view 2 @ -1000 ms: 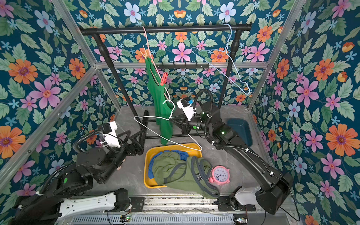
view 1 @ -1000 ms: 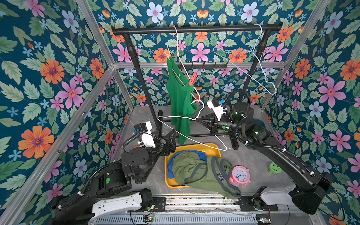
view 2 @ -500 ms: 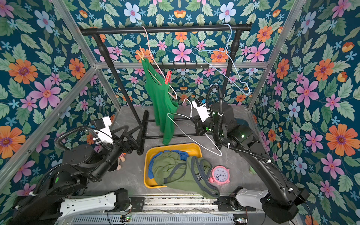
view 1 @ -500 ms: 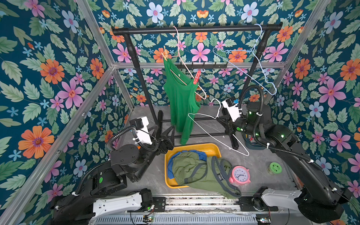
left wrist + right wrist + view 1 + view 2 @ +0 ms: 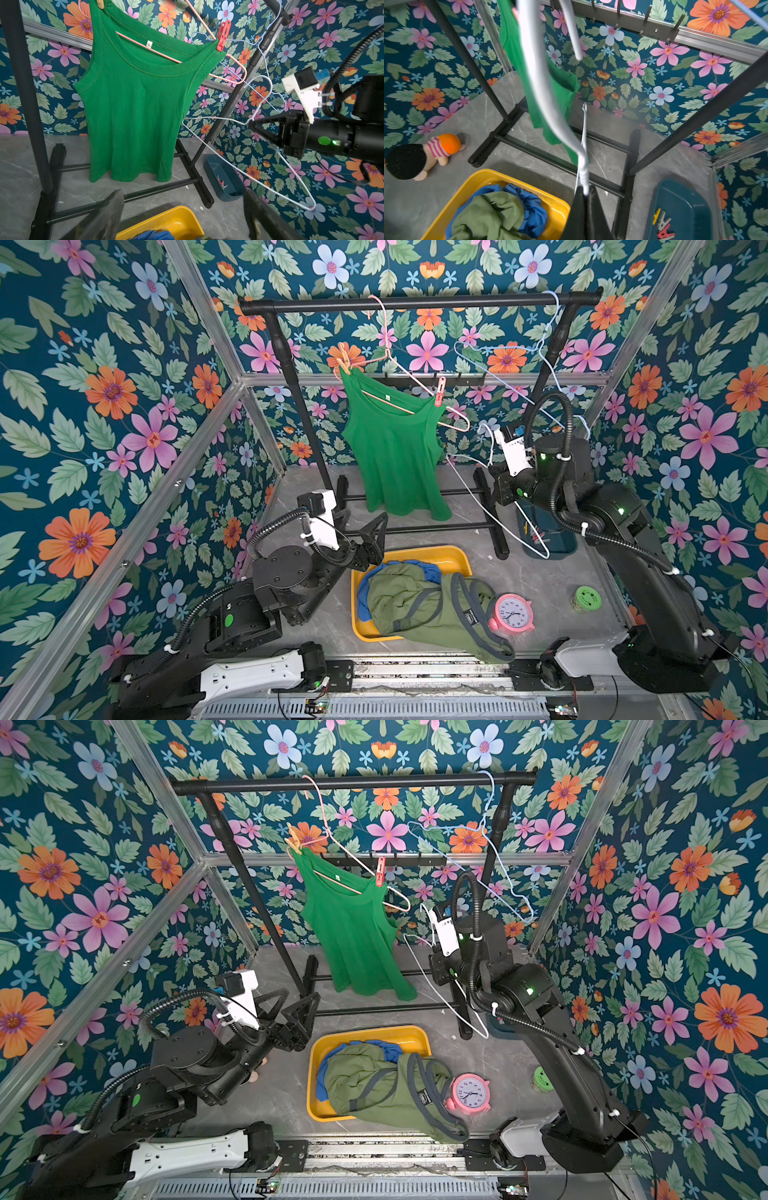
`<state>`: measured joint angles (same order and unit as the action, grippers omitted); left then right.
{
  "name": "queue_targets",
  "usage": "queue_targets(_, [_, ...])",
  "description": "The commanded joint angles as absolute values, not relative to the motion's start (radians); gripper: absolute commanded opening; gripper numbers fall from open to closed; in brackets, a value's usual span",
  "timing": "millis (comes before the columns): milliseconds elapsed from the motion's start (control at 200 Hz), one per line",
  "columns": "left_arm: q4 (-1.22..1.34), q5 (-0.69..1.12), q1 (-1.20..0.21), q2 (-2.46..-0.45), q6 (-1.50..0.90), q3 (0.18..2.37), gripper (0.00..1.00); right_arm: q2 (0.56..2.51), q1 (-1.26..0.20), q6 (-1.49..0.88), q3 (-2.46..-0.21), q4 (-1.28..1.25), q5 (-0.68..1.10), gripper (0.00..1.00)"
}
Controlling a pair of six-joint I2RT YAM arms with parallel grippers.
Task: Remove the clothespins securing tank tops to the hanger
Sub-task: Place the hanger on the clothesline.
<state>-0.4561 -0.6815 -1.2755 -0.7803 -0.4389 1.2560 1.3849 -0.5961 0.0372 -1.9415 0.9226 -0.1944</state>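
Jaws: your right gripper (image 5: 251, 122) clamps a white wire hanger (image 5: 538, 68), left gripper (image 5: 296, 1003) gapes; upper centre, red and peach clothespins (image 5: 223, 35) still pin the green tank top (image 5: 135, 104).

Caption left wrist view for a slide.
Red clothespin pins green tank top to pink hanger; right tool grips bare white hanger.

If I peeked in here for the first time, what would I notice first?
Probably the bright green tank top hanging on a pink hanger from the black rack at the back, with a red clothespin on one strap. Next, the right gripper, shut on a bare white hanger beside it. Up front, a yellow tub holds a crumpled olive top and a blue top.
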Motion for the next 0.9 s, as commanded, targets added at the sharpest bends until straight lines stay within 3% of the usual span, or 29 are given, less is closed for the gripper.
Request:
queue_targets(0, [-0.417,-0.675,-1.275,-0.770,-0.429,1.242,0.92,1.408,-0.595,0.094,-1.984,0.966,-0.269,0.00])
queue_targets(135, [-0.396,-0.671,-1.275,-0.768,-0.424,1.229,0.93,1.442,-0.583,0.122,-2.075,1.004,-0.377,0.00])
queue_targets(280, [-0.389,-0.677,-1.275,-0.782,-0.413,1.218,0.94,1.463,-0.558,0.139,-2.134,0.918,-0.336,0.00])
queue_targets(500, [-0.332,-0.665,-1.275,-0.818,-0.396,1.183,0.94,1.519,-0.548,0.216,-2.138,0.607,-0.351,0.00])
queue_targets(735, [-0.207,-0.619,-1.275,-0.888,-0.365,1.116,0.94,1.648,-0.510,0.254,-2.304,0.479,-0.314,0.00])
queue_targets(895, [-0.123,-0.620,-1.275,-0.926,-0.341,1.078,0.93,1.825,-0.467,0.264,-2.551,0.527,-0.270,0.00])
